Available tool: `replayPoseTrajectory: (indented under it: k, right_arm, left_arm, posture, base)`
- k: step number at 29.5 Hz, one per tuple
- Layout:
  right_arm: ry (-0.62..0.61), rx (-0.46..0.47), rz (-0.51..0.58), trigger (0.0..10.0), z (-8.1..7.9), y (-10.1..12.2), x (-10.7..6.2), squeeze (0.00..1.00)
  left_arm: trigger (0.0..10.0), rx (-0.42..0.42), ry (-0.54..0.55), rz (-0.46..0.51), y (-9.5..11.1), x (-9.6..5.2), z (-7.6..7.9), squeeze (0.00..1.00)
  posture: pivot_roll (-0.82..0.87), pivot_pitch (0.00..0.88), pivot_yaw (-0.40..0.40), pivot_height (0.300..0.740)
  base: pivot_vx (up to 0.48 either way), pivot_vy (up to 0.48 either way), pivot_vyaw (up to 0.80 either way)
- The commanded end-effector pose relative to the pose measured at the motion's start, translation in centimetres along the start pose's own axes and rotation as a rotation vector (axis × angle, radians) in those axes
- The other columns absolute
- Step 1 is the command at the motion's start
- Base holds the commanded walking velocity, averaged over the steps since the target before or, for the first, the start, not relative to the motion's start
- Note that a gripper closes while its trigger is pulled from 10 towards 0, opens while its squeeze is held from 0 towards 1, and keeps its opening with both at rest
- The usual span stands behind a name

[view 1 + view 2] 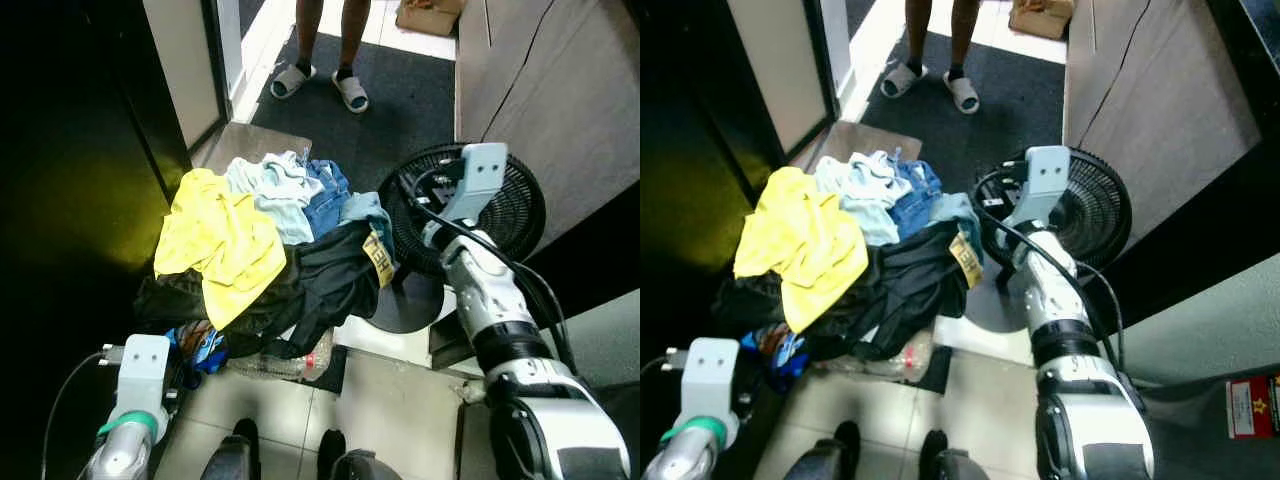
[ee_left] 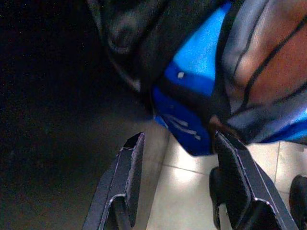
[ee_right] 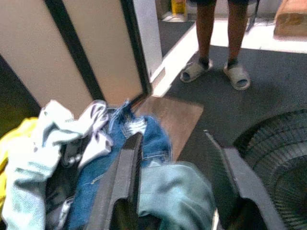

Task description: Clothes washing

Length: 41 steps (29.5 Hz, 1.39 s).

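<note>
- Two dark rounded shapes, the robot's feet [image 1: 290, 455], sit at the bottom centre of the left eye view on pale floor tiles [image 1: 400, 400].
- At the lower left, the silver left arm ends low beside the heap; the left gripper [image 2: 177, 177] holds its two black fingers spread apart, nothing between them, just short of a blue and black printed cloth [image 2: 201, 96].
- One heap of laundry [image 1: 270, 250] fills the middle of the left eye view, raised above the floor.
- On the heap's left half lies one bright yellow crumpled garment [image 1: 220, 240].
- At the heap's top lies one pale mint-white garment [image 1: 270, 185], and right of it one piece of blue denim [image 1: 325, 195].
- One black garment [image 1: 320, 280] spreads across the lower right of the heap, with a yellow printed tag [image 1: 380, 258] on its right edge.
- One clear plastic bottle [image 1: 285, 362] lies under the heap's lower edge.
- One light teal cloth [image 3: 177, 191] lies at the heap's right edge; the right gripper [image 3: 175, 182] is above it with its two fingers parted, and I cannot tell whether they touch it.
- One black round floor fan [image 1: 500, 215] stands right of centre, just beside the heap.
- One brown flat mat [image 3: 175, 117] lies beyond the denim.
- At the top centre, one person stands on dark carpet in two grey slide sandals [image 1: 320, 85].
</note>
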State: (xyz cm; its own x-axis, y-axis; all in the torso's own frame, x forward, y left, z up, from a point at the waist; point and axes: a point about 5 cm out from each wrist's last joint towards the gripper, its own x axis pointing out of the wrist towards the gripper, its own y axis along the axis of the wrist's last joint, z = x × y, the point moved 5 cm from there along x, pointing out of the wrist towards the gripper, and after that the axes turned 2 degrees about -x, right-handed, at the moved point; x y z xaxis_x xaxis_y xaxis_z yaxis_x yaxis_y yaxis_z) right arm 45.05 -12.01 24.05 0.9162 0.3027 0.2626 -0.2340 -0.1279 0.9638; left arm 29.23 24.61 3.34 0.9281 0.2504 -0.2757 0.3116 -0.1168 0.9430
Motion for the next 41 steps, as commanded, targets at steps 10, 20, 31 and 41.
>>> replayPoseTrajectory:
  k: [10, 20, 31, 41]
  right_arm:
    - [0.025, 0.013, -0.181, 10.0, -2.5, -4.5, 0.1, 1.0]
    - [0.029, 0.008, -0.229, 10.0, -2.9, -5.9, -0.4, 1.0]
    - [-0.141, -0.131, -0.309, 10.0, 2.0, -6.3, -1.6, 0.0]
    - [-0.181, -0.15, -0.319, 10.0, 3.2, -5.8, -1.7, 0.0]
  left_arm:
    - [10.0, -0.003, 0.056, -0.065, -2.5, -2.6, -1.2, 0.0]
    - [10.0, -0.001, 0.062, -0.079, -2.8, -3.2, -1.4, 0.0]
    - [10.0, -0.003, 0.04, -0.085, -2.7, -3.0, -0.6, 0.0]
    - [10.0, 0.0, 0.033, -0.088, -2.5, -3.1, -0.5, 0.0]
  posture:
    - [0.27, 0.402, -0.107, 0.74]
    - [0.26, 0.427, -0.108, 0.74]
    - [0.24, 0.433, -0.101, 0.74]
    - [0.24, 0.441, -0.095, 0.74]
  base:
    - [0.0, 0.0, 0.0]
    - [0.0, 0.0, 0.0]
    - [0.0, 0.0, 0.0]
    - [0.0, 0.0, 0.0]
